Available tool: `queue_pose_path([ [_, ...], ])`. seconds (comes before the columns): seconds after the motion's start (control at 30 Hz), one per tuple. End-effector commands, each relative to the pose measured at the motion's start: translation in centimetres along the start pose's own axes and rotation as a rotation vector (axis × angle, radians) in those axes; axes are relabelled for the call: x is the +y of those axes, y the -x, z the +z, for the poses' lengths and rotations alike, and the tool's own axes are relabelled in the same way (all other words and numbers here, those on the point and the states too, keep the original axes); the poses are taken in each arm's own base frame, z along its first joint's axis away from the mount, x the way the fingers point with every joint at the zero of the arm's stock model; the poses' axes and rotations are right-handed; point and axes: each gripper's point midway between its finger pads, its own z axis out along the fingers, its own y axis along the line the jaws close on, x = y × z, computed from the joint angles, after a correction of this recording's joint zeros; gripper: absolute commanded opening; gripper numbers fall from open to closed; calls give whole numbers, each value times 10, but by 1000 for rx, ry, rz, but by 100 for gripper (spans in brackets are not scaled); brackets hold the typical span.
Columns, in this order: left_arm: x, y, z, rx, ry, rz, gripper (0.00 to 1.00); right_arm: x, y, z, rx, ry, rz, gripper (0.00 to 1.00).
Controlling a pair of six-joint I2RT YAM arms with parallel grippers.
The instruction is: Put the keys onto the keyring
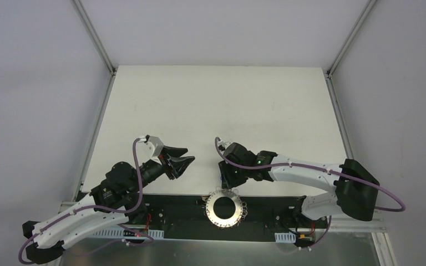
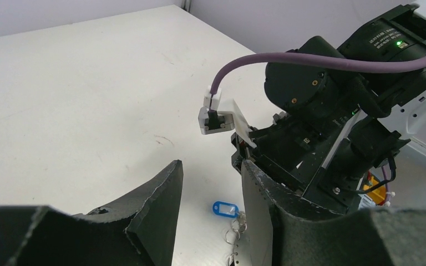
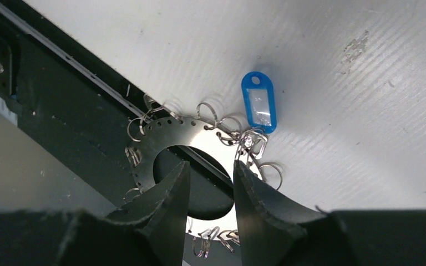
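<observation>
The keyring (image 1: 225, 208) is a flat grey ring fringed with silver wire loops, lying at the table's near edge, half over a black strip. In the right wrist view the keyring (image 3: 155, 141) has a blue-tagged key (image 3: 259, 102) at its far rim, the small silver key (image 3: 253, 142) lying among the loops. My right gripper (image 3: 211, 164) is open and empty, just above the ring's far rim, and points down in the top view (image 1: 225, 185). My left gripper (image 1: 180, 160) is open and empty, to the left; its view shows the blue tag (image 2: 224, 209) between its fingers (image 2: 211, 164). The black-tagged key is out of view.
The white table (image 1: 216, 105) stretches back behind both arms. A black strip (image 1: 177, 208) runs along its near edge, with the arm bases and cabling on it. The right arm's wrist and purple cable (image 2: 333, 111) fill the right of the left wrist view, close to my left fingers.
</observation>
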Motion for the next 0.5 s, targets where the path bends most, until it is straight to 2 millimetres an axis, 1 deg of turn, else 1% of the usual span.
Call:
queue_pose_path([
  [0.0, 3, 6, -2, -44, 16, -9, 43, 0, 10, 1, -19, -46, 39, 36],
  [0.1, 3, 6, -3, -52, 15, -10, 44, -5, 7, 4, -6, -72, 48, 36],
  [0.2, 3, 7, -3, -52, 12, -9, 44, -5, 6, 8, 9, -78, 54, 35],
  [0.47, 3, 5, -1, -45, 14, -6, 45, -6, 3, 11, 34, -91, 49, 29],
])
